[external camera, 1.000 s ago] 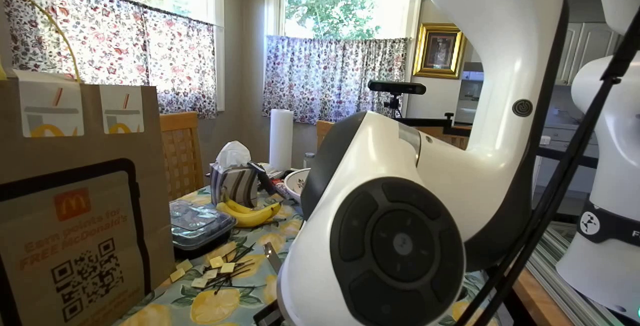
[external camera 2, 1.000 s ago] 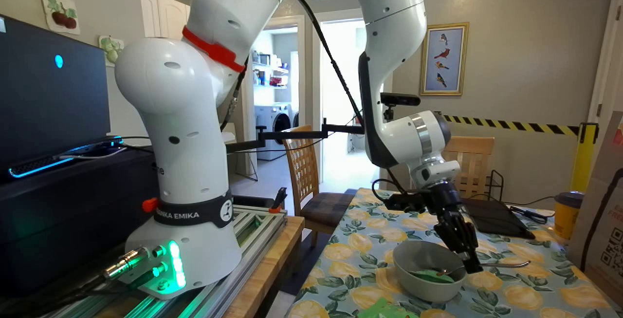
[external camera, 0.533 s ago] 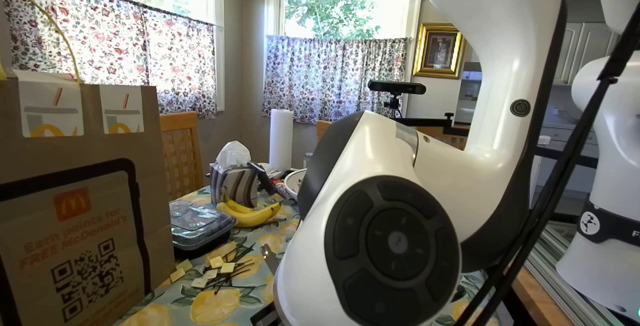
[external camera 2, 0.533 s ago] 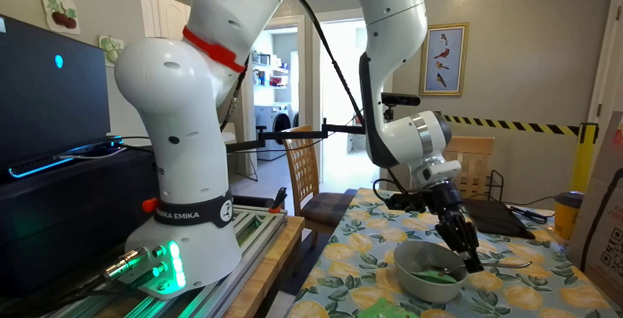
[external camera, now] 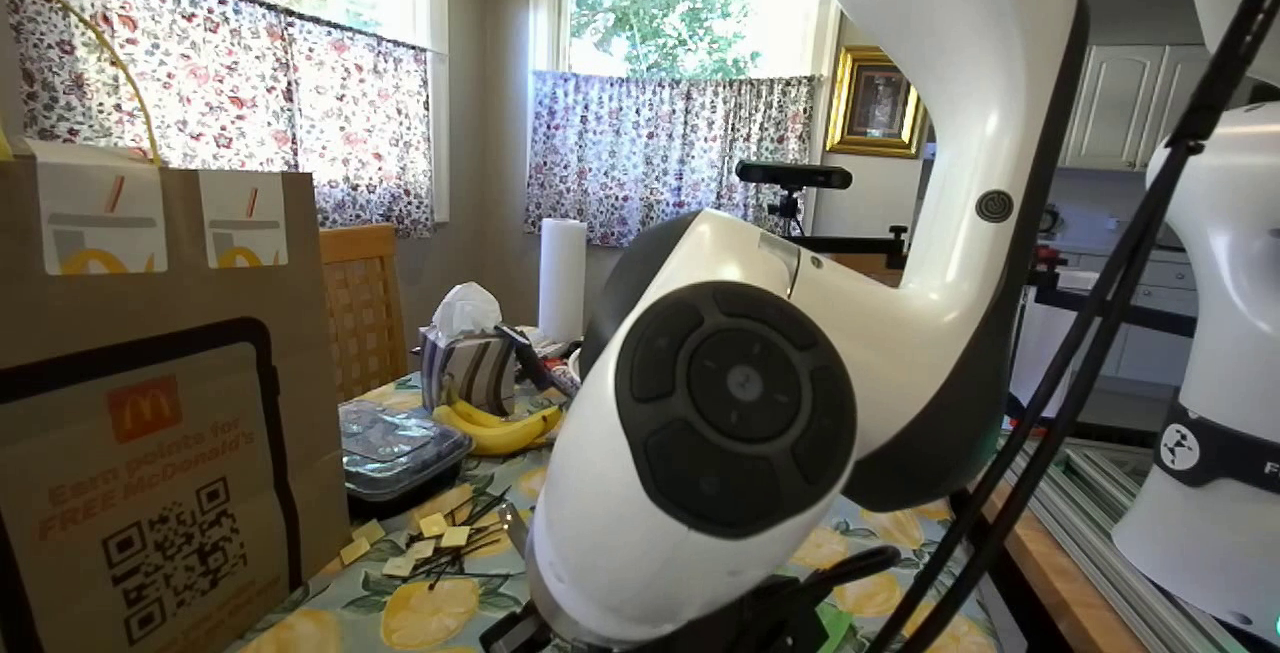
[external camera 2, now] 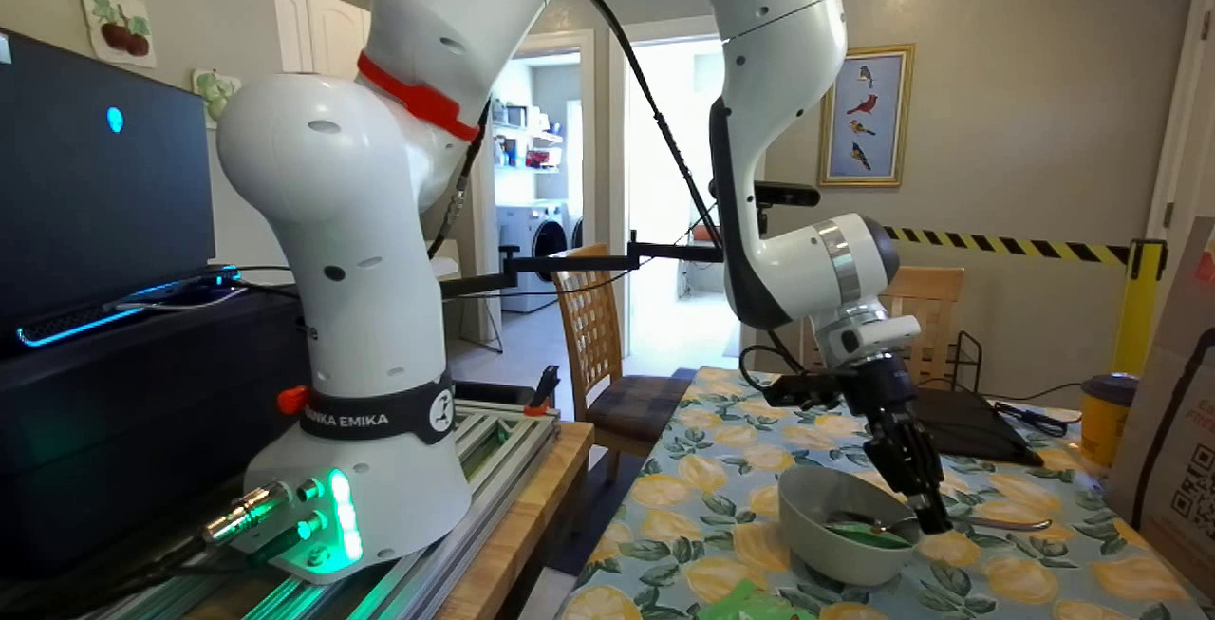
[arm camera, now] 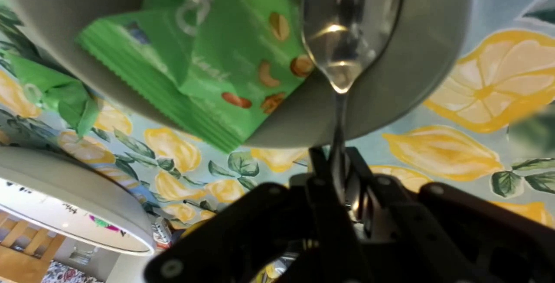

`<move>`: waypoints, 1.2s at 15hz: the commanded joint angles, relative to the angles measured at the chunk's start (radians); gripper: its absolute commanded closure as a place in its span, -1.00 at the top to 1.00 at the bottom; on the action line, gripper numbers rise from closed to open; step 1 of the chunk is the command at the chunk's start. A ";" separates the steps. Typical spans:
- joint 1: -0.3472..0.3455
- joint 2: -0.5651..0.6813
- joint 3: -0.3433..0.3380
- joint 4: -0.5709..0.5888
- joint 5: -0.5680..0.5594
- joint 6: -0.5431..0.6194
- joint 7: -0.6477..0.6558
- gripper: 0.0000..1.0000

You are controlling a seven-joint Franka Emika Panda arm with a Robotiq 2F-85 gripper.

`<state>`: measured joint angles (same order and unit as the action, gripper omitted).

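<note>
One bowl has shifted, two fingers gripping one spoon.

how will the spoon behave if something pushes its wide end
The spoon looks like shiny metal, so probably stiff. Its narrow handle, pinched in the gripper, might twist under a push, and the smooth surface could slip.

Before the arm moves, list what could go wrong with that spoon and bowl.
The jaws pinch the spoon by its narrow shaft, so it could twist or slip. That shaft passes over the rim of the gray bowl, so a low sideways move might drag or tip it. In the wrist view, the green packet lies right beside the spoon's head, so a sweep or lift could nudge it out.
</note>
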<state>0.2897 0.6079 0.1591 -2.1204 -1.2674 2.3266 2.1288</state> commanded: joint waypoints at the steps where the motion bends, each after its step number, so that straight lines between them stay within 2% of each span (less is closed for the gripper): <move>1: -0.010 -0.001 0.007 -0.002 0.000 0.040 0.007 -0.93; 8: -0.005 -0.022 0.005 -0.023 -0.015 0.045 0.023 -0.93; 15: -0.010 -0.109 0.008 -0.112 -0.018 0.080 0.035 -0.93; 18: -0.028 -0.163 0.011 -0.163 -0.014 0.135 0.023 -0.93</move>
<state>0.2848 0.5252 0.1612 -2.2047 -1.2683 2.4054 2.1365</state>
